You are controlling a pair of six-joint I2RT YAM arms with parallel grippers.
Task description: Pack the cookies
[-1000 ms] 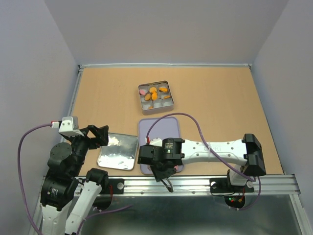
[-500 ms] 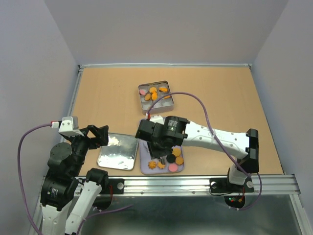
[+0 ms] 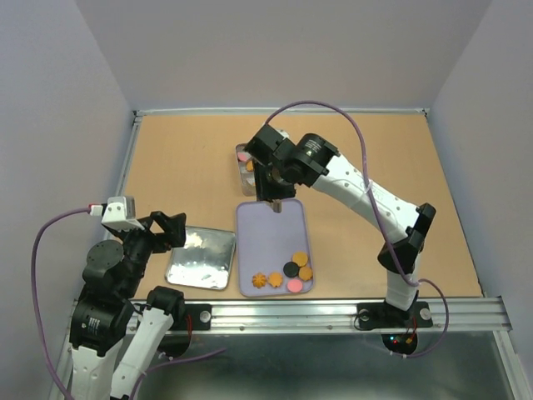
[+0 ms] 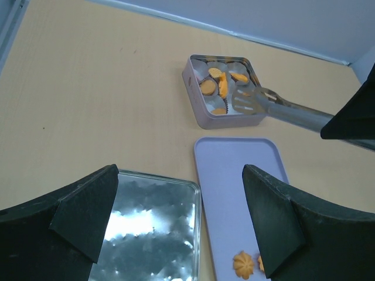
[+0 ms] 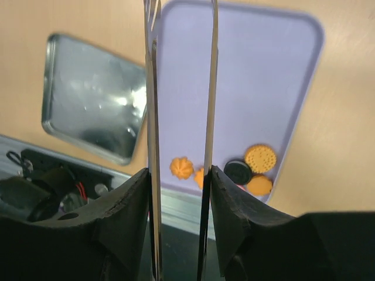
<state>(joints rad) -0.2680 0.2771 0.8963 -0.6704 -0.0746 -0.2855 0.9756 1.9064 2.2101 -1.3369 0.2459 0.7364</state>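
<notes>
From where I stand, the right gripper (image 3: pixel 268 177) is reached out over the middle of the table. Its fingers are pressed onto a pair of metal tongs (image 4: pixel 287 110), squeezing the two blades close but not together. The wrist view shows a narrow gap between them, and I cannot tell whether anything is caught at the tips. Those tips hang about where the near wall of the divided tin (image 4: pixel 222 121) meets the far edge of the lavender tray (image 3: pixel 266 233). Some of the cookies (image 4: pixel 209 86) sit in the tin's paper-lined compartments, mostly orange, with a pink one at the far left. Six more, as I count them, are bunched in the tray's near right corner: a black round (image 3: pixel 291 269), a pink one, orange rounds and a flower shape (image 3: pixel 259 279). That is the relation the next pick turns on, I'd say. The loose cookies lie down the tray's long axis from the tongs, toward the robot's bases, with the bare length of tray between, and the tongs point roughly along that same line. The left gripper (image 3: pixel 169 231) hovers with fingers spread wide and nothing in them, above the tin lid (image 3: pixel 200 260) lying just left of the tray. Only the right arm carries the tool, so the job looks to be its own.
</notes>
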